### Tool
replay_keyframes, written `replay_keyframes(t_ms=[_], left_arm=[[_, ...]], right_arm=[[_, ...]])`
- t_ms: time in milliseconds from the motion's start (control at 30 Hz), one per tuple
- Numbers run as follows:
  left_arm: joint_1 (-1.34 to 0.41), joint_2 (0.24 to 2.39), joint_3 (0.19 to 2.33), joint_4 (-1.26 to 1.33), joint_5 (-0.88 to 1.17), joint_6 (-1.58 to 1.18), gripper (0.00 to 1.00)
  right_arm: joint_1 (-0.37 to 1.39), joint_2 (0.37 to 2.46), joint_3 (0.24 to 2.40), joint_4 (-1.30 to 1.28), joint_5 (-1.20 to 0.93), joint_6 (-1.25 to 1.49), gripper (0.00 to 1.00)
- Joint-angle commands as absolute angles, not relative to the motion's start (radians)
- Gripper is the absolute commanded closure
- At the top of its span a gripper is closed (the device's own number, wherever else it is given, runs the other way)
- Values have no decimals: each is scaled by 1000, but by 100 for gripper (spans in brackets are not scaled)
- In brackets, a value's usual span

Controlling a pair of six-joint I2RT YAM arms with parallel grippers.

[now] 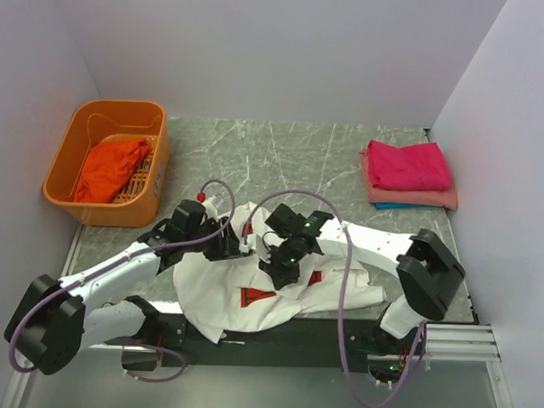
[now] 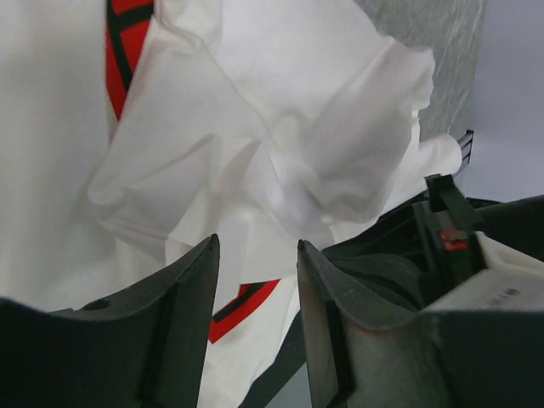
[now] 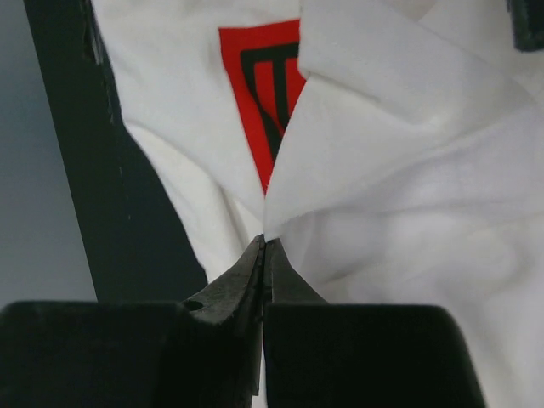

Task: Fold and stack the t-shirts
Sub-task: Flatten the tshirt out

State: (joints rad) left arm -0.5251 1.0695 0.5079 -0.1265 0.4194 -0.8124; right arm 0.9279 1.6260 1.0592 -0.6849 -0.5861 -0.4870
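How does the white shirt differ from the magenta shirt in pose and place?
The white shirt lies rumpled and unfolded; the magenta shirt is folded flat. The white shirt is at the near edge of the table; the magenta shirt lies on a pink shirt at the far right. The white shirt bears a red print; the magenta shirt looks plain. Both are on the table.

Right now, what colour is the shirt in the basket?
Orange-red shirt, inside the orange basket; top external view.

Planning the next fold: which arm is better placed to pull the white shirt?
Likely right. The right gripper is shut on an edge of the white t-shirt; the left gripper stands open by bunched cloth.
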Motion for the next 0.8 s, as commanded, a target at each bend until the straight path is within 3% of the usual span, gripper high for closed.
replay_keyframes(t_ms=[0, 133, 567, 767], left_arm=[[-577, 1106, 517, -31, 413, -853, 54], [-614, 1183, 564, -46, 414, -844, 57], [-657, 1308, 610, -28, 442, -805, 52], [-653, 1221, 660, -172, 203, -792, 52]], right_arm=[[922, 1502, 1005, -719, -583, -575, 100], [922, 1471, 956, -729, -581, -621, 100], [920, 1445, 943, -710, -583, -621, 100], [919, 1442, 916, -693, -532, -592, 100]])
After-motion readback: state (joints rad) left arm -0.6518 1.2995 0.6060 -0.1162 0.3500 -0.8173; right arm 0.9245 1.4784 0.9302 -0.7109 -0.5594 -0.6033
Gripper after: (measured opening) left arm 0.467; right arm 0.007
